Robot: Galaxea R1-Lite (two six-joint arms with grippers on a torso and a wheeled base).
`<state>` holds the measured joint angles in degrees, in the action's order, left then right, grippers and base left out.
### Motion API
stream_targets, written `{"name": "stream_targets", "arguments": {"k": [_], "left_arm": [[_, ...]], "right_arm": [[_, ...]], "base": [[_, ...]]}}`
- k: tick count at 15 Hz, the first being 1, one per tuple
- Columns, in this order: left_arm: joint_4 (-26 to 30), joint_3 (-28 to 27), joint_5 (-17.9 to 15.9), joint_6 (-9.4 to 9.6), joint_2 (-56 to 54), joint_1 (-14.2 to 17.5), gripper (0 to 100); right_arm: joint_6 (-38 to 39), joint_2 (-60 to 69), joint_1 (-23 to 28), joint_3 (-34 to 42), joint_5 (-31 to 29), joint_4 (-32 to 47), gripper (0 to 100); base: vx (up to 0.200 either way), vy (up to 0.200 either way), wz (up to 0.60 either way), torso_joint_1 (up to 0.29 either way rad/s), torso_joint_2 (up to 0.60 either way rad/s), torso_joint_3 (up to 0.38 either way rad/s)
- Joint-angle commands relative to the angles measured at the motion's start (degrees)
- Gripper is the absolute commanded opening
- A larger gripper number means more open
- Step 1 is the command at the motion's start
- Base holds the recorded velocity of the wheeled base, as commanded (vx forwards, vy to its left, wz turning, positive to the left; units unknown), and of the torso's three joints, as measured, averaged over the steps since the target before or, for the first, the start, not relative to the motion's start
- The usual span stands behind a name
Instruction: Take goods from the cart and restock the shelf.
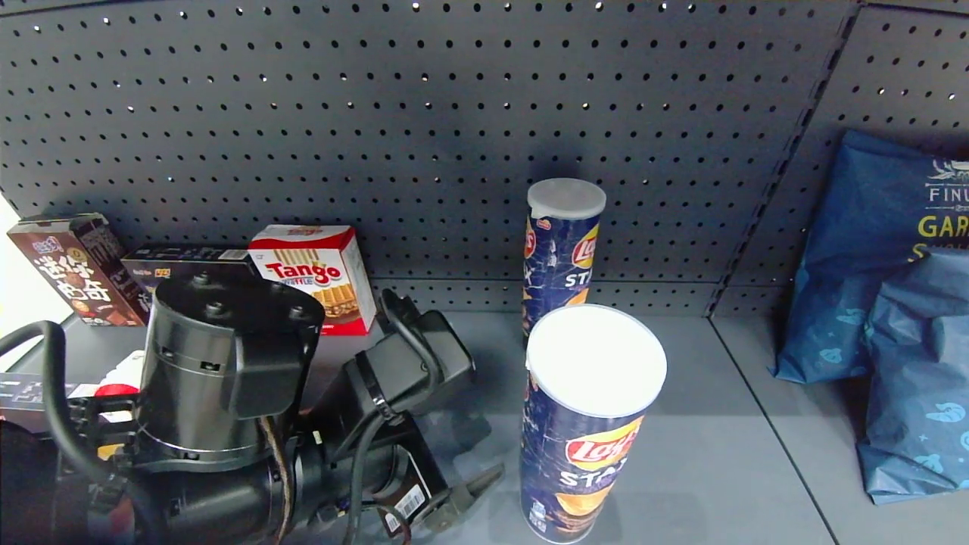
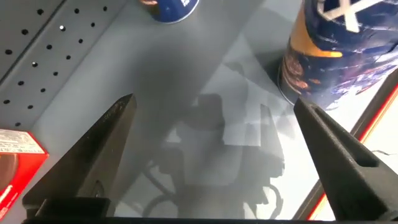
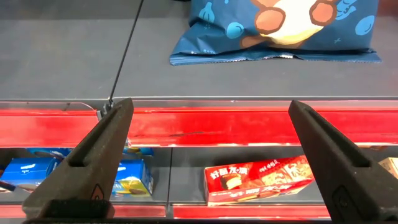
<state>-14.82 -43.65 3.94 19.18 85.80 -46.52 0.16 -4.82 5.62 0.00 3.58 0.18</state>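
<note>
The left tool (image 2: 214, 102) is wide open and empty, beside the tall blue chip can (image 1: 579, 469) at the front edge of the grey metal shelf (image 1: 719, 454). The right tool (image 3: 209, 104) is open and empty too.

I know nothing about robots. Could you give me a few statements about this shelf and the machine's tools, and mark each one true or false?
1. Two chip cans, the front can and the rear can, stand upright on the shelf. True.
2. The left tool grips the front can. False: it is open and empty, with the can off to one side of it.
3. The blue bags lie to the left of the cans. False: they lie to the right of them.
4. The right tool is open and holds nothing. True.
</note>
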Motion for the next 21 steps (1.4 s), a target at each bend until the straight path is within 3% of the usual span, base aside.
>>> {"name": "stream_targets", "arguments": {"k": [1,14,21], "left_arm": [[-0.21,-0.38,0.02,-0.02,0.25,-0.06,100],[-0.21,-4.25,0.02,-0.1,4.55,-1.73,100],[-0.21,-0.29,-0.07,0.51,1.39,-1.12,100]], "right_arm": [[0.02,-0.11,0.01,0.0,0.02,-0.01,100],[0.02,-0.11,0.01,0.0,0.02,-0.01,100],[0.02,-0.11,0.01,0.0,0.02,-0.01,100]], "base": [[0.0,0.0,0.0,0.0,0.0,0.0],[0.0,0.0,0.0,0.0,0.0,0.0],[0.0,0.0,0.0,0.0,0.0,0.0]]}}
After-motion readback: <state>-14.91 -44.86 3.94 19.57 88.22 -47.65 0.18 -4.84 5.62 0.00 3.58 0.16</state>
